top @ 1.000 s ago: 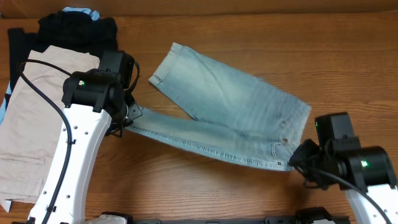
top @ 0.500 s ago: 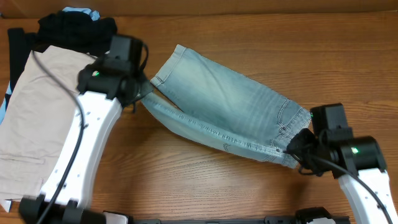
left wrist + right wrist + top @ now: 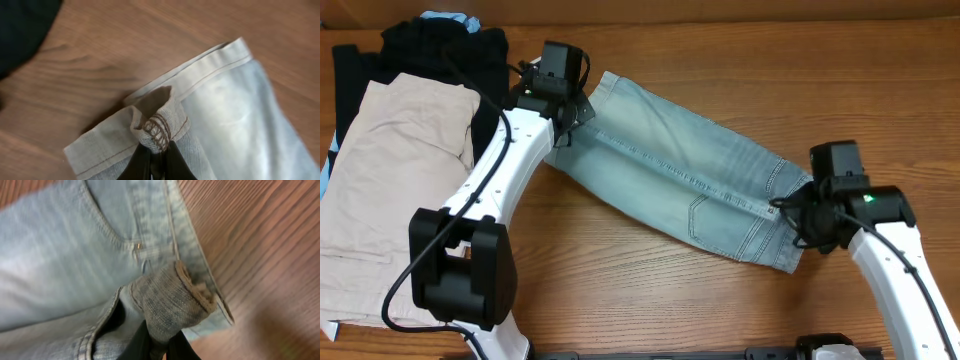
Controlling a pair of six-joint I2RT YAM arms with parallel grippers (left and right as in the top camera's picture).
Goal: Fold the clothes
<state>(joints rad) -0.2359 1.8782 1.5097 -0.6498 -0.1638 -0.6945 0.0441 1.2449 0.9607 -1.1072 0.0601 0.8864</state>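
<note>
Denim shorts (image 3: 690, 185) being halved lengthwise, leg over leg. Left gripper (image 3: 155, 149) pinching cuff (image 3: 161, 127), right gripper (image 3: 156, 339) pinching waistband (image 3: 172, 297). Release and crosswise fold likely remaining.

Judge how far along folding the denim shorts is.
Under way: the denim shorts are being doubled, one leg over the other. In hand: the left gripper pinches a cuff, the right gripper the waistband. Left: release, then probably a crosswise fold.

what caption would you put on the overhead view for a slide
Left gripper at the cuffs and right gripper at the waistband pinch the light blue denim shorts, being doubled over lengthwise
</note>
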